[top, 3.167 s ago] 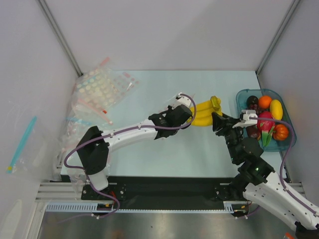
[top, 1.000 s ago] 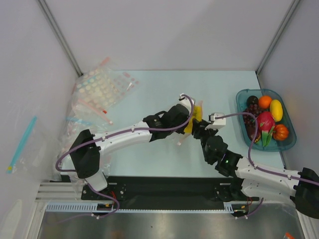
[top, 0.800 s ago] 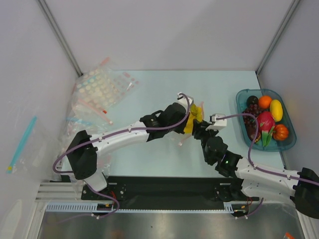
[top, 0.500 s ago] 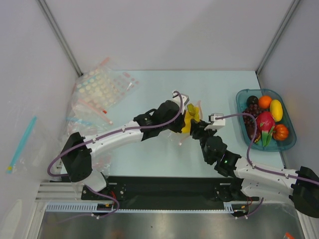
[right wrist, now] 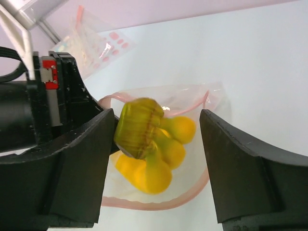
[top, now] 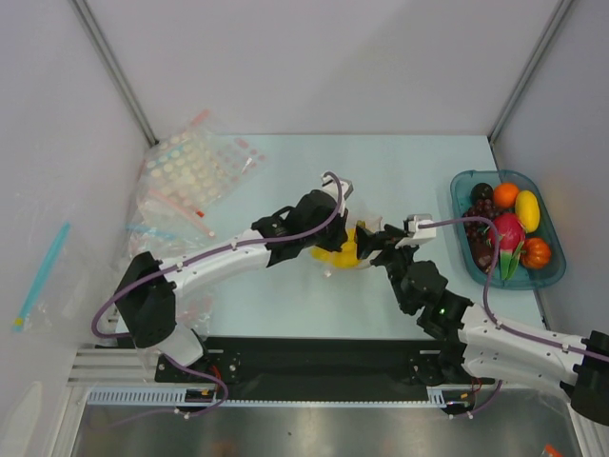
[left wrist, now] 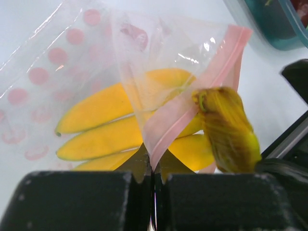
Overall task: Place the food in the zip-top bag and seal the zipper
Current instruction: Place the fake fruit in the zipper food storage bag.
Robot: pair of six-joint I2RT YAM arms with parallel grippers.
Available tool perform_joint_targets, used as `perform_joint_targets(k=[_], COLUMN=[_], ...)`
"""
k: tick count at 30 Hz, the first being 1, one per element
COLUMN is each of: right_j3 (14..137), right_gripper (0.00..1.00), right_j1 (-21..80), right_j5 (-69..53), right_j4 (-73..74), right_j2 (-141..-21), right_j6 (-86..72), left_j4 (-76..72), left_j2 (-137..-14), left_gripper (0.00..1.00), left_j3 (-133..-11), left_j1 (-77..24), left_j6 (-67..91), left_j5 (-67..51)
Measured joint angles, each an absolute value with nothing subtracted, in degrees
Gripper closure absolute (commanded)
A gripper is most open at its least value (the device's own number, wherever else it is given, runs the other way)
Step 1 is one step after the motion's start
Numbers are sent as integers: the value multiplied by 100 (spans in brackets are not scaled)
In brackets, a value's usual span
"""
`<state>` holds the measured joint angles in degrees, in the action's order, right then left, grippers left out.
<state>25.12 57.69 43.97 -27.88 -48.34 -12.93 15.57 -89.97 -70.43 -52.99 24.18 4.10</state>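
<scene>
So, left gripper (left wrist: 153,168): pressed together, pinching the zipper (left wrist: 192,106) of the zip-top bag (left wrist: 144,57) and holding that mouth edge up.
right gripper (right wrist: 156,144): spread wide at the bag mouth. One finger sits just beside the bunch's stem end, and there is a visible gap to the other finger (right wrist: 240,163).
banana bunch (right wrist: 149,163): fruit ends are down inside the bag. The stem end is blurred and pokes up past the pink rim, between the right fingers.
bag mouth: the zipper forms an open loop in the right wrist view, with its near edge low and its far edge raised.
bag position: mid-table in the top view, between the two grippers (top: 328,224) (top: 371,243), with the bananas (top: 338,255) showing yellow through the plastic.
tray (top: 463,181): teal, at the right table edge and well apart from the bag. It holds the dragon fruit (top: 507,231), orange fruit (top: 505,194) and dark fruit (top: 482,191).
spare bags (top: 195,171): piled at back-left near the wall post, reaching down to the left arm.
room: the table (top: 285,305) shows bare between bag and tray, and also behind the bag up to the back wall.
</scene>
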Motion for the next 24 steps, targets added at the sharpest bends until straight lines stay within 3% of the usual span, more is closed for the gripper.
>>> perform_joint_targets(k=[13,24], right_j3=[2724,2823], right_gripper=[44,44], right_j1=[5363,5162], right_j5=[4104,3474], right_j4=[-1920,-1625], right_j2=[-4659,-5015], right_j6=[-1846,-1992], left_j4=[1588,1588], left_j2=[-8652,-8576], left_gripper=[100,100], left_j3=[-6877,-6820], left_j1=[-5057,-5013], left_j6=[2458,2453], left_j5=[711,843])
